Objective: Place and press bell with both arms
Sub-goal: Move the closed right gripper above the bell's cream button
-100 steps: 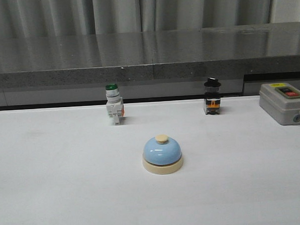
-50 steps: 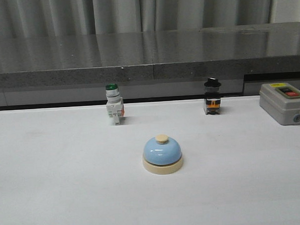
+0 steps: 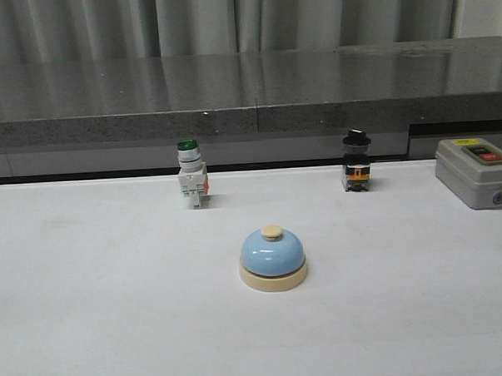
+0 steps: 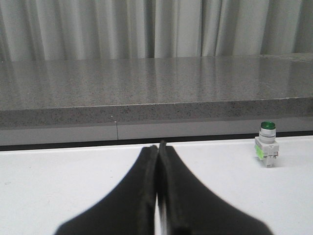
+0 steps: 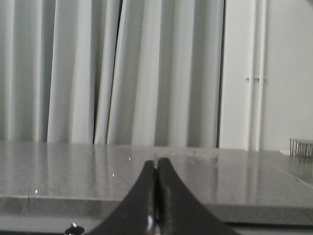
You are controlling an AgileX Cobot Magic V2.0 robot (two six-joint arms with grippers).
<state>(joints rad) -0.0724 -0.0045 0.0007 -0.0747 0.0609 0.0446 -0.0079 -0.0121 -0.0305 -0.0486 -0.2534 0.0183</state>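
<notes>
The light-blue bell (image 3: 272, 255) with its cream base and cream knob stands upright near the middle of the white table in the front view. Neither arm shows in that view. In the left wrist view my left gripper (image 4: 158, 146) is shut with nothing between its black fingers, well above the white table, and the bell is out of that view. My right gripper (image 5: 156, 163) is shut and empty too, pointing toward the grey counter and curtain; the bell does not show there either.
A green-capped white push-button switch (image 3: 190, 175) stands behind the bell to the left, also seen as the switch (image 4: 267, 145). A black-capped switch (image 3: 356, 162) stands behind to the right. A grey box with a red button (image 3: 477, 171) sits at the far right. A grey counter (image 3: 247, 96) runs along the back.
</notes>
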